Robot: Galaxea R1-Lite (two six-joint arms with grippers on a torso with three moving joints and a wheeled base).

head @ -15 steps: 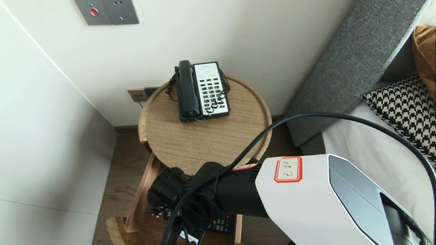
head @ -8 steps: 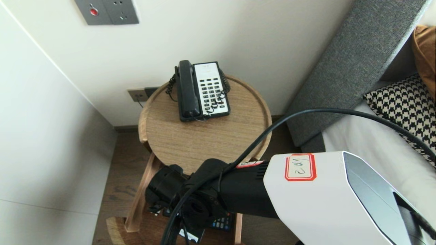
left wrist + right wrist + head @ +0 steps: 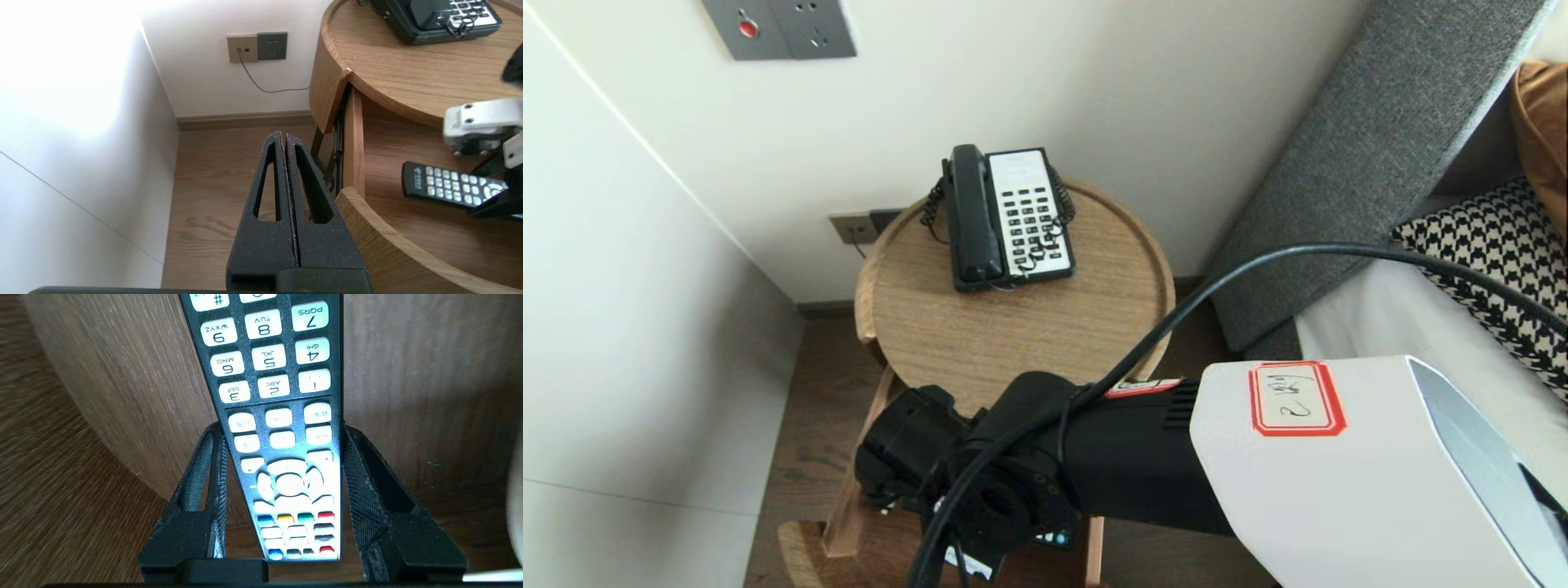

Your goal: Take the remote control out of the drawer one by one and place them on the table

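1. The right gripper (image 3: 282, 428) is over the open drawer of a wooden bedside table. Its jaws pinch a black remote control (image 3: 278, 396) by its two long edges, level with the navigation ring.
2. The remote is held face up at the drawer floor (image 3: 408, 241), and most of its length reaches out past the pads (image 3: 216, 457). Whether it rests on the wood or is barely clear of it cannot be told.
3. The grip sits towards one end, so the long free end will probably want to droop. I judge it best to press evenly with the pads flat on both edges. The remote can go straight up, with nothing over it.
4. The left gripper (image 3: 284, 136) hangs empty over the floor (image 3: 212, 183), just beside the drawer's rim, with its jaws pressed together.
5. The upper surface (image 3: 1013, 343) carries a corded telephone (image 3: 1009, 216) at its back, near the wall.
6. A socket plate (image 3: 257, 47) with a thin cord sits low on the cream wall. On the robot's right are a grey headboard (image 3: 1364, 155) and a houndstooth cushion (image 3: 1494, 245).
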